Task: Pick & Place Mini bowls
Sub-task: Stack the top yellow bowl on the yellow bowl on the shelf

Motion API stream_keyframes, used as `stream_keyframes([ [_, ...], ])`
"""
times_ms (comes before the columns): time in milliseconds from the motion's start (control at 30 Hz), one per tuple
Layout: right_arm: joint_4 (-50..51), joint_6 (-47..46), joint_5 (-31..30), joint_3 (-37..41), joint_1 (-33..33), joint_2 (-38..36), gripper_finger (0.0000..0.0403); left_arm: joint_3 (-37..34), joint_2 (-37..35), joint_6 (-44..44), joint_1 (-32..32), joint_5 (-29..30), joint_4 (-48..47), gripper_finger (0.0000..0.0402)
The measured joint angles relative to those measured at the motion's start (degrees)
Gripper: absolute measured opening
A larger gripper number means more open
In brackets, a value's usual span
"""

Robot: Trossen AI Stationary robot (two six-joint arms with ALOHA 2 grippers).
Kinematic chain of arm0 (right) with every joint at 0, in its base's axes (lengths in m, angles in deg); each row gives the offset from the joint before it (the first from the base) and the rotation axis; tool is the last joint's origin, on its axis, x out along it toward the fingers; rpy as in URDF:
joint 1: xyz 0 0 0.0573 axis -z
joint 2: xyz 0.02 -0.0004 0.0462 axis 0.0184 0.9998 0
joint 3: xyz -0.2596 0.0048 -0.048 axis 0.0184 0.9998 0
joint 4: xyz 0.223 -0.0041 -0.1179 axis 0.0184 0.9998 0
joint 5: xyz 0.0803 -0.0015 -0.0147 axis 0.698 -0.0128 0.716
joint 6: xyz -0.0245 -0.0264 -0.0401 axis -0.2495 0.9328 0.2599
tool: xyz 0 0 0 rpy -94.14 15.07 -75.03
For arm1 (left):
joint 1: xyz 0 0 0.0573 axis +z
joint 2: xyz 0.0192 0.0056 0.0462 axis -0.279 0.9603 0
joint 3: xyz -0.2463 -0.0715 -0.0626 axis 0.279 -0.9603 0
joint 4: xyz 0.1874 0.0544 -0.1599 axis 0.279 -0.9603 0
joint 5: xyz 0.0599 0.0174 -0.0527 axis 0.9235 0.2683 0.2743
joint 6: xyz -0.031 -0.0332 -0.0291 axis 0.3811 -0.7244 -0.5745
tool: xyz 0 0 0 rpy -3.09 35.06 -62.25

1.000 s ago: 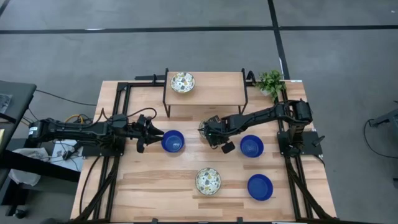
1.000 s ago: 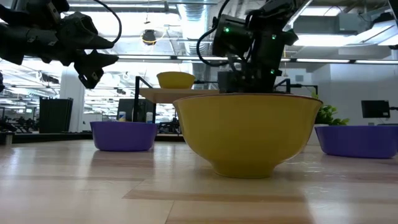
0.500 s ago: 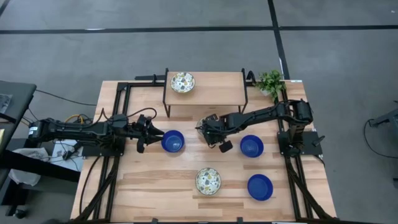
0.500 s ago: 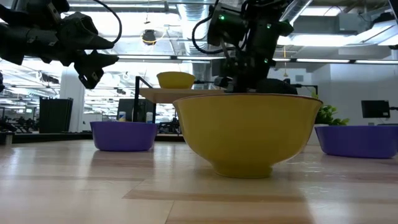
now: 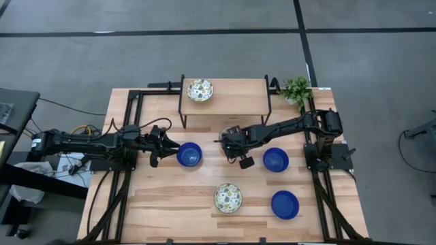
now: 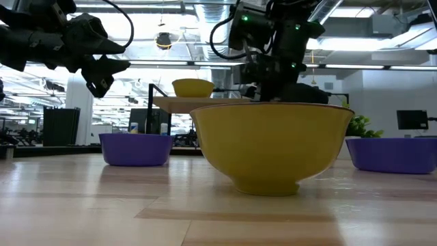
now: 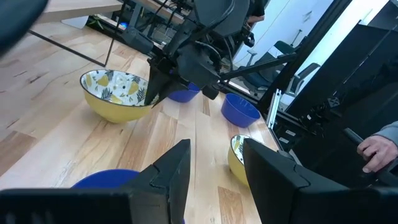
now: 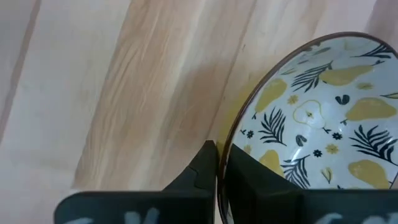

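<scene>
Now the right hand [image 8: 217,163] is clamped on the rim of a cream round bowl with yellow pear pattern [image 8: 317,112], near the table [image 5: 170,187] centre. The left hand [image 7: 214,171], fingers apart, waits beside a glossy blue bowl [image 5: 189,154]. Next I would open the right hand.

Table [image 5: 170,190] pale wood, slightly shiny; blue bowls [image 5: 189,154] glossy; patterned bowl [image 8: 317,118] glazed, smooth.
</scene>
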Motion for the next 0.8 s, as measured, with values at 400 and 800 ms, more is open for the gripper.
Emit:
stream_keyframes([
  [400, -0.4, -1.5, 0.2, 0.0, -0.5, 0.0, 0.0014, 0.0, 0.0, -0.3, 0.0, 0.0, 0.0, 0.0145],
  [800, -0.5, -4.3, 0.2, 0.0, -0.7, 0.0, 0.0017, 0.0, 0.0, -0.3, 0.0, 0.0, 0.0, 0.0145],
])
